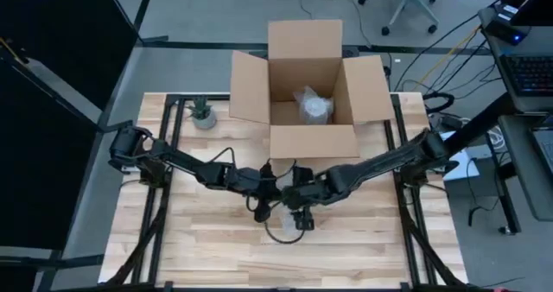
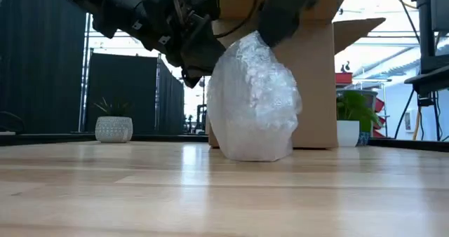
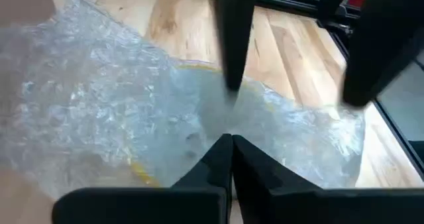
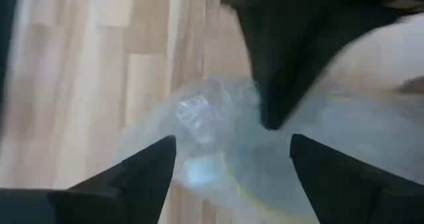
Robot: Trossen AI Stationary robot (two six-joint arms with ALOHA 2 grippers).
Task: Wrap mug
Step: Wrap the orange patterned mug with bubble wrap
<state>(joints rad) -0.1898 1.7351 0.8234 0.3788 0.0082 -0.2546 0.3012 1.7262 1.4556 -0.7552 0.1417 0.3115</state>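
A bundle of clear bubble wrap [image 2: 251, 104] stands on the wooden table [image 1: 207, 257] near its middle, bottom down. The mug is hidden inside; only a yellow edge [image 3: 142, 173] shows through the film. My left gripper [image 3: 229, 143] comes from the table's left and is shut at the bundle's upper left side [image 2: 203, 76]. My right gripper [image 4: 228, 159] is open above the bundle [image 4: 218, 151], its two fingers [image 3: 233, 65] standing apart over the wrap; whether they touch it I cannot tell. My left gripper has its two shut fingertips on the bubble wrap's loose film [image 3: 228, 121] at the upper part of the bundle, slanting down from the table's left. The fingers hide whether film lies between them. The bundle rests upright on the table.
An open cardboard box [image 1: 311, 93] stands at the table's far middle with another wrapped bundle [image 1: 314, 106] inside. A small potted plant [image 1: 202, 113] stands far left. Bare wood lies toward the near edge. A black frame [image 1: 160, 206] runs along both sides.
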